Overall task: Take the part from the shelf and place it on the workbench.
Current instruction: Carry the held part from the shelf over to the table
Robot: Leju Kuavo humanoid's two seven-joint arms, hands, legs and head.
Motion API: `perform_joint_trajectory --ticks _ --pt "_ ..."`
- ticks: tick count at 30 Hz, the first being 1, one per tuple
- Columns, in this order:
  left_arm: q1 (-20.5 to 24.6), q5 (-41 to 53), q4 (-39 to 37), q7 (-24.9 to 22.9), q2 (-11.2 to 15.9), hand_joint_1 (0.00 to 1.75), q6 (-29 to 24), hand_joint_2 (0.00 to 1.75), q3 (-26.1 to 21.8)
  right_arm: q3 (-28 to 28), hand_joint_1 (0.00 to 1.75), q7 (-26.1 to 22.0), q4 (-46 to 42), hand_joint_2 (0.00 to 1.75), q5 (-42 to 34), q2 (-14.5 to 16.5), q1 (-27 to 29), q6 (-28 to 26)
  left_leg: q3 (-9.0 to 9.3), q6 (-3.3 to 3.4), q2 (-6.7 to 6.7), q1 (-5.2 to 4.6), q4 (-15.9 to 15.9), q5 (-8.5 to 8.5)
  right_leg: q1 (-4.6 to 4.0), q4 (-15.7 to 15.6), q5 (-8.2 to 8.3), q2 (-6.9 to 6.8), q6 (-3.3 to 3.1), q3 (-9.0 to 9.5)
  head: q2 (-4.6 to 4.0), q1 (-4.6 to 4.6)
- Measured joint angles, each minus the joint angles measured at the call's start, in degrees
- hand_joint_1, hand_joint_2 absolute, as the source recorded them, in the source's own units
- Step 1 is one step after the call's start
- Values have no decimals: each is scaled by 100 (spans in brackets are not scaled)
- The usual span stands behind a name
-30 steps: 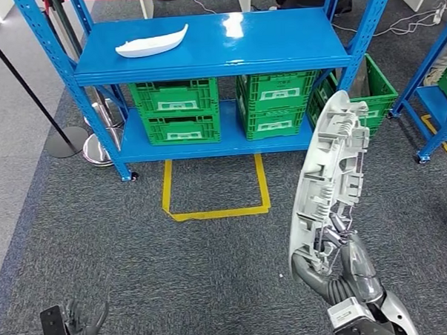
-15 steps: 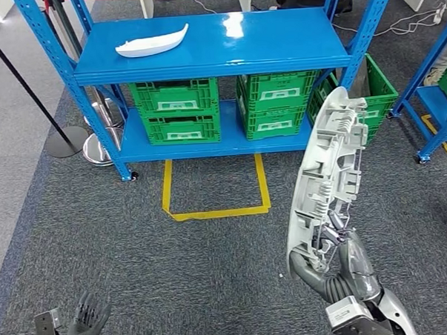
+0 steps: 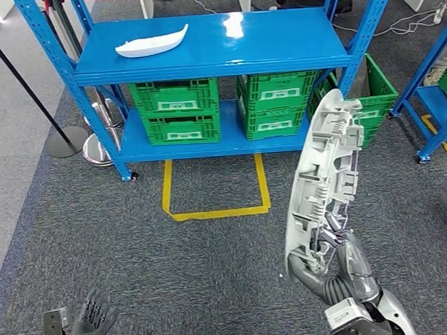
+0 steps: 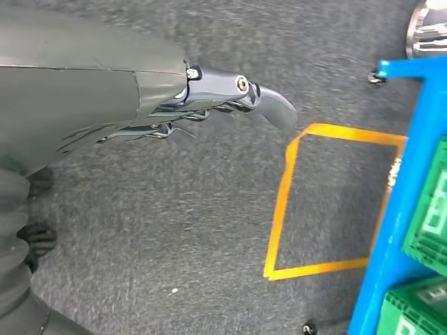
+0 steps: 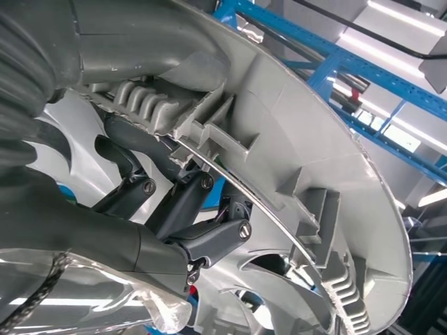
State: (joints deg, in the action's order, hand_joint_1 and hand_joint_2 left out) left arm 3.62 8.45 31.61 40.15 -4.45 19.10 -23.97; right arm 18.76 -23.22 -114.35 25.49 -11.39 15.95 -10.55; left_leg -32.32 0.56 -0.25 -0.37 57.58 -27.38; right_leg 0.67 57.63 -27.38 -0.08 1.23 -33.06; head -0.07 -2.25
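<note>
Part [image 3: 323,185] stayed gripped in the right hand's [image 3: 340,262] fingers [image 5: 179,202], nudged slightly left; left hand [image 3: 91,329] hung spread, holding nothing.

Right hand [image 3: 348,262]: grey thumb, dark fingers with silver screws, ribbed grey wrist cover, clear plastic wrap over silver forearm. Left hand [image 3: 91,329]: dark grey fingers, silver screw heads.

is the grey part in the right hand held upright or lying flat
Upright, tilted slightly: the grey part stands on end above the right hand, which grips its lower end.
</note>
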Motion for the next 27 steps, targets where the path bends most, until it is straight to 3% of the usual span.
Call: perform_joint_trajectory --ticks 11,19,27 --pt "-142 -163 383 2 -43 0 -180 175 685 -251 175 -177 -390 175 -115 -256 649 -120 -4 1 2 -2 0 -2 1 -1 0 7 0 -3 0 1" --pt "-742 -496 2543 17 242 0 604 175 1797 -404 175 -212 -455 175 -268 -312 537 443 -3 4 2 0 0 4 0 1 2 1 -1 -1 0 1" --pt "-1026 -577 3578 17 460 0 863 175 2079 -440 175 -222 -455 175 -286 -312 403 591 -2 2 2 1 -1 6 -1 1 3 1 -3 -2 0 -1"
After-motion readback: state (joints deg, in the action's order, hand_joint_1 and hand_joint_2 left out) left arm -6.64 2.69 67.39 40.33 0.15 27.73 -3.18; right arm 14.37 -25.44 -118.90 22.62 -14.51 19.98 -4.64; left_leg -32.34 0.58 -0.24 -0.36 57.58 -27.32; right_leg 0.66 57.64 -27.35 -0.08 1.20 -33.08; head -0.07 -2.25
